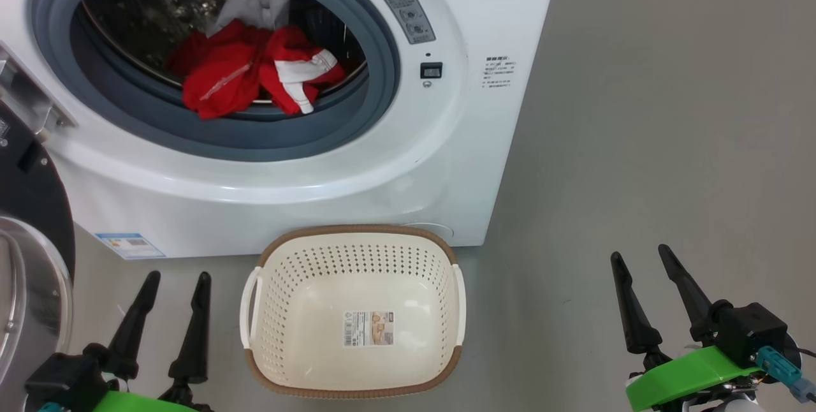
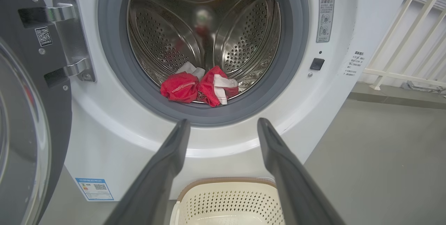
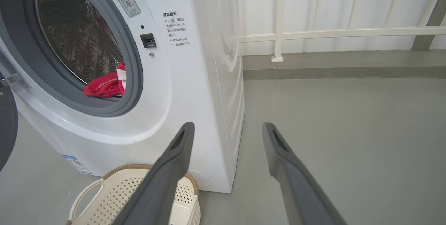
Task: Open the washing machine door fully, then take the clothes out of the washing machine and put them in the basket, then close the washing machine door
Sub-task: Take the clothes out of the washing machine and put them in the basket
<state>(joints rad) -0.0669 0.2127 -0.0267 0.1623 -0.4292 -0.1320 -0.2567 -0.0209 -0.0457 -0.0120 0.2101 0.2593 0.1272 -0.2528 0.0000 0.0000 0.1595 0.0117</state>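
The white washing machine point(image 1: 408, 163) stands in front of me with its door point(image 1: 29, 259) swung wide to the left. Red clothes point(image 1: 248, 71) with white trim, topped by a white-grey cloth point(image 1: 255, 4), lie at the drum's front lip; they show too in the left wrist view point(image 2: 198, 87) and the right wrist view point(image 3: 104, 85). The empty cream basket point(image 1: 354, 377) sits on the floor below the opening. My left gripper point(image 1: 177, 279) is open, low, left of the basket. My right gripper point(image 1: 641, 256) is open, well right of it. Both hold nothing.
Grey floor point(image 1: 669, 144) stretches to the right of the machine. A white railing point(image 3: 331, 33) and a low kerb run behind it. The open door's hinge plate point(image 2: 68, 31) juts at the machine's left.
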